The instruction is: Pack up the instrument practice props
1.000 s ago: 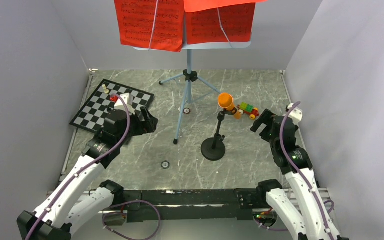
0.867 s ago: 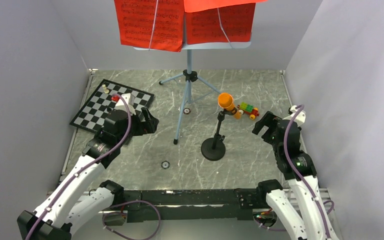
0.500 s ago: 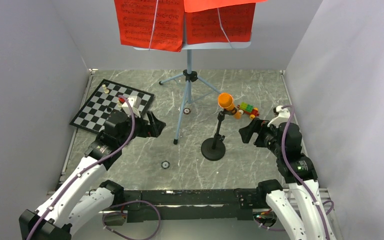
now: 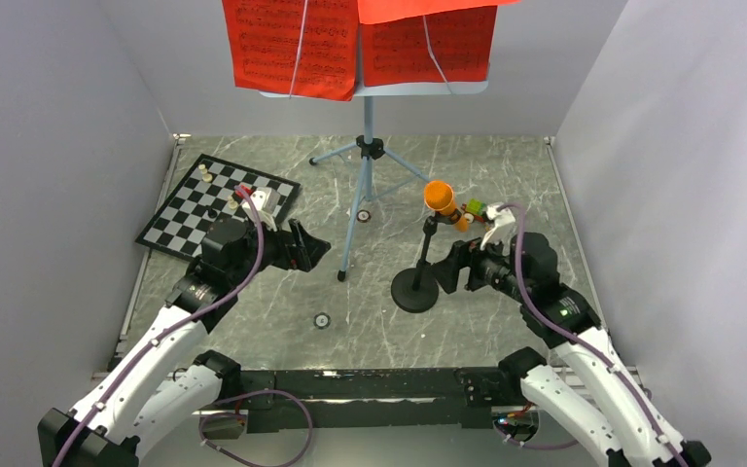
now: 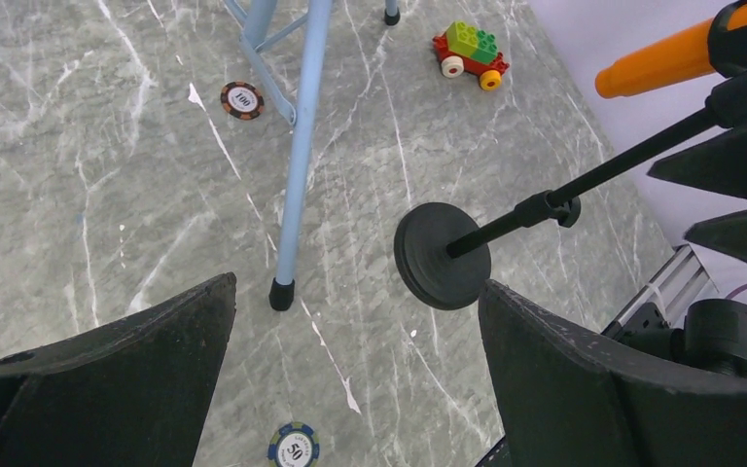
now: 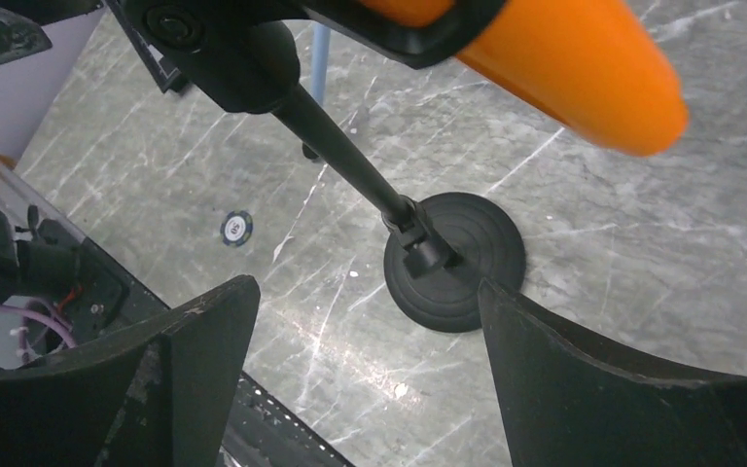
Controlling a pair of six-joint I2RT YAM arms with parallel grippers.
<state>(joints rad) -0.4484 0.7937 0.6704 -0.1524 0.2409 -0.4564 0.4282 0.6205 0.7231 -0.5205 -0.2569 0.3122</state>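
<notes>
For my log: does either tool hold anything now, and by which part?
Nothing is held. The left tool and the right tool are both open; the mic stand is seen between the right tool's fingers, not gripped.

Red music sheets point(image 4: 297, 44) rest on the upright blue music stand point(image 4: 368, 117); orange microphone point(image 4: 439, 196) tops black mic stand point(image 4: 415, 290).

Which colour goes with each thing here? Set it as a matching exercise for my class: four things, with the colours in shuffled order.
Things:
1. music sheets
2. microphone
3. mic stand
4. tripod music stand

Colours:
A. black
B. light blue
C. red
D. orange

Pairs: 1-C, 2-D, 3-A, 4-B
</notes>
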